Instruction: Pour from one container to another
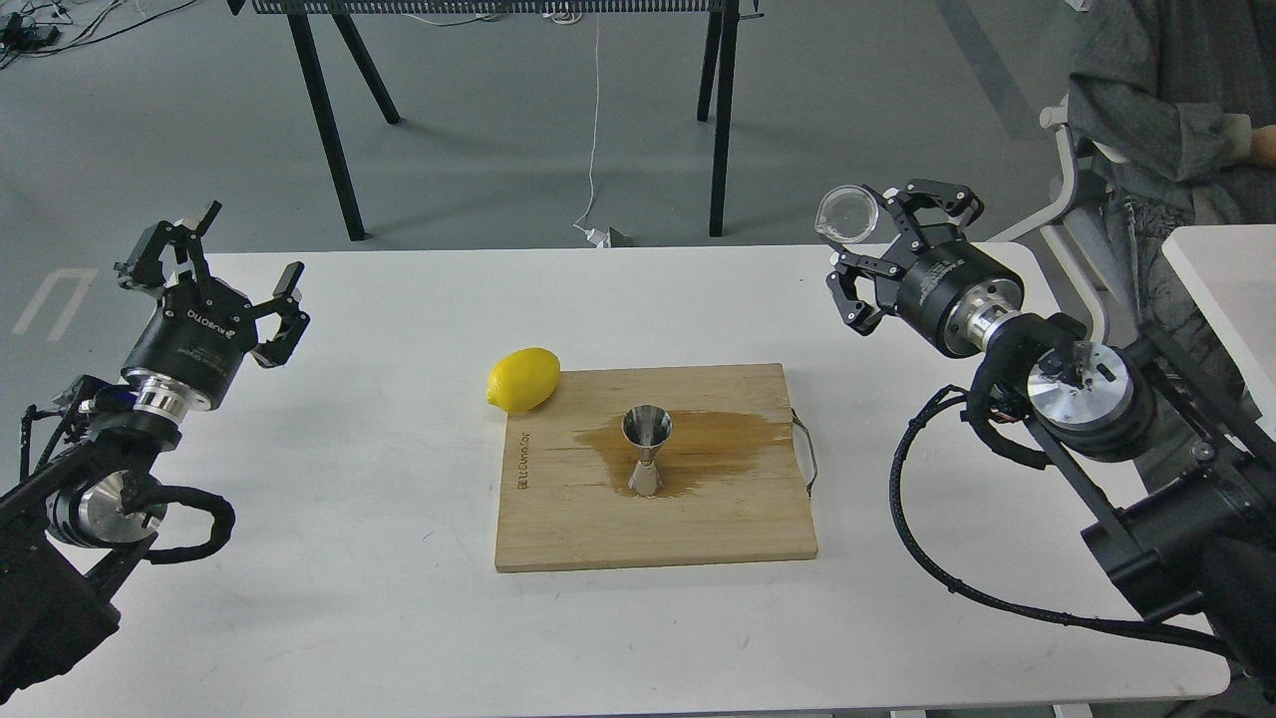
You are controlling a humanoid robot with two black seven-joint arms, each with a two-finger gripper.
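Note:
The steel jigger (647, 451) stands upright on the wooden board (598, 538), in a brown wet patch (718, 439). The small clear cup (847, 211) is held up in the air at the table's far right, about upright so its round mouth faces up towards me. My right gripper (861, 229) is shut on it, well away from the jigger. Over the table's left edge my left gripper (249, 244) stands open and holds nothing.
A yellow lemon (523, 380) lies at the board's far left corner. A seated person (1156, 110) and a chair are just past the table's right end, beside a second white table (1226, 289). Black table legs stand behind.

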